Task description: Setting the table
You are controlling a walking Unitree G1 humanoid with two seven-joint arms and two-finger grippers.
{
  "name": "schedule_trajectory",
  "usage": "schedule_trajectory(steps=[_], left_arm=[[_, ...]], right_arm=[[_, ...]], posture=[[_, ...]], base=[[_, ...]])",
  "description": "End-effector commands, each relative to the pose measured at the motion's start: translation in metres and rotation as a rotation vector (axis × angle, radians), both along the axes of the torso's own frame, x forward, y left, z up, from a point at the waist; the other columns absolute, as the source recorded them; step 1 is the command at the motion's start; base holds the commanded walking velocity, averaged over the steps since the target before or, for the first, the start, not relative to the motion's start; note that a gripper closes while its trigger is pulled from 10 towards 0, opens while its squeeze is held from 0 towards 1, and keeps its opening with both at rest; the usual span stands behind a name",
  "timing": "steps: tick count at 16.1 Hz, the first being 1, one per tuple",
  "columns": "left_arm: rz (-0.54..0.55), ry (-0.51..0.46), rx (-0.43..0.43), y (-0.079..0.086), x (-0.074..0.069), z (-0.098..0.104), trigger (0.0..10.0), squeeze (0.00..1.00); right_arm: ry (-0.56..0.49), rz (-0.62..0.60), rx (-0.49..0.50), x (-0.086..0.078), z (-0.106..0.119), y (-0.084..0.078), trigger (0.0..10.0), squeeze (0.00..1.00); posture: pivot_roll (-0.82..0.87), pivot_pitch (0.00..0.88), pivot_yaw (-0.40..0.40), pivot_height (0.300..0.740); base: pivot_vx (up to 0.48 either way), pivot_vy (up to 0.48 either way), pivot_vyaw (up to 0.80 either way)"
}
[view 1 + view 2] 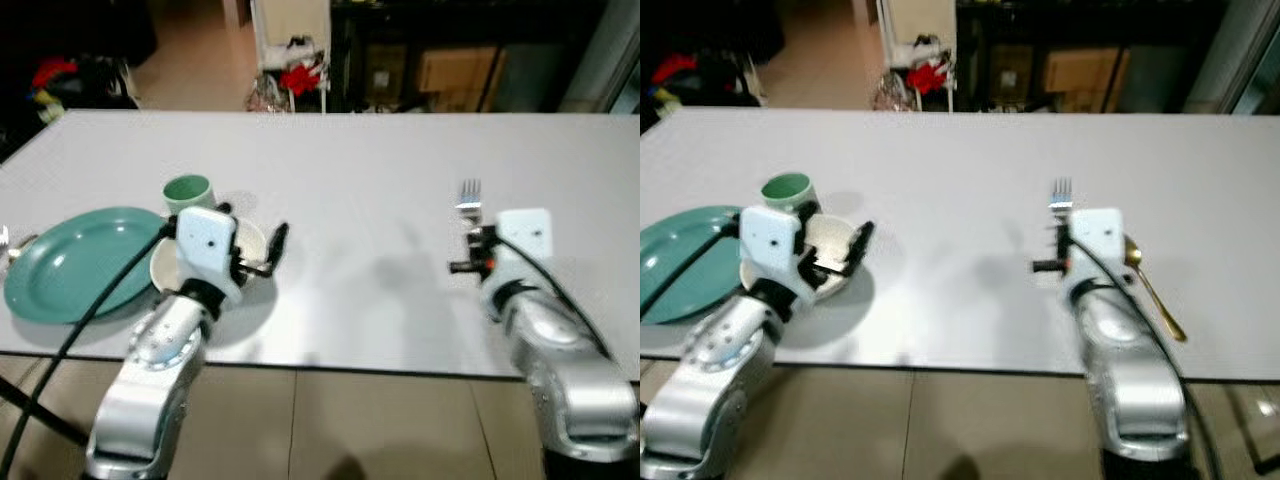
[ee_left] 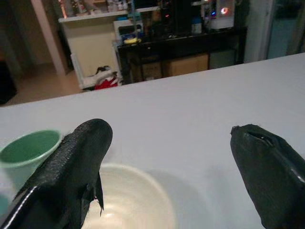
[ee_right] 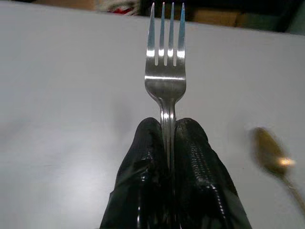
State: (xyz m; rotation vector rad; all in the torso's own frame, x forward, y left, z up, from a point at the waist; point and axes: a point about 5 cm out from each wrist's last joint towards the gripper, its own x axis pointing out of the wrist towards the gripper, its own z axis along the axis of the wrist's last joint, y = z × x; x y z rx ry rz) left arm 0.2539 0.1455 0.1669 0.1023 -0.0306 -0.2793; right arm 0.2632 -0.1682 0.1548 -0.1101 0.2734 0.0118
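Observation:
My right gripper (image 3: pixel 167 131) is shut on a silver fork (image 3: pixel 165 62), tines pointing away over the white table (image 1: pixel 350 160); the fork (image 1: pixel 1061 196) sits at the table's right middle. A gold spoon (image 1: pixel 1152 285) lies just right of that arm. My left gripper (image 2: pixel 167 171) is open above a cream bowl (image 2: pixel 128 198), one finger (image 2: pixel 71 171) over its rim. The bowl (image 1: pixel 830 240) rests beside a green plate (image 1: pixel 75 262) and a green cup (image 1: pixel 187 192) at the left front.
The table's near edge runs just under both arms, with tiled floor below. Beyond the far edge stand a dark cabinet (image 2: pixel 181 52) and red items (image 1: pixel 300 78) on the floor. Bare tabletop lies between the two arms.

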Motion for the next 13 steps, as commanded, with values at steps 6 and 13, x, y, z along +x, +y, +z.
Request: schedule_trajectory(steps=[6, 13], left_arm=[[0.011, -0.006, 0.057, 0.003, 0.004, 0.002, 10.0, 0.00], [-0.156, -0.001, 0.042, -0.008, -0.004, 0.008, 10.0, 0.00]], right_arm=[[0.055, 0.038, -0.004, 0.003, -0.006, 0.001, 10.0, 0.00], [0.191, 0.125, -0.047, 0.033, -0.027, 0.002, 10.0, 0.00]], posture=[[-0.06, 0.000, 0.053, 0.740], [-0.04, 0.000, 0.066, 0.740]], base=[[0.000, 0.240, -0.62], [0.000, 0.000, 0.00]])
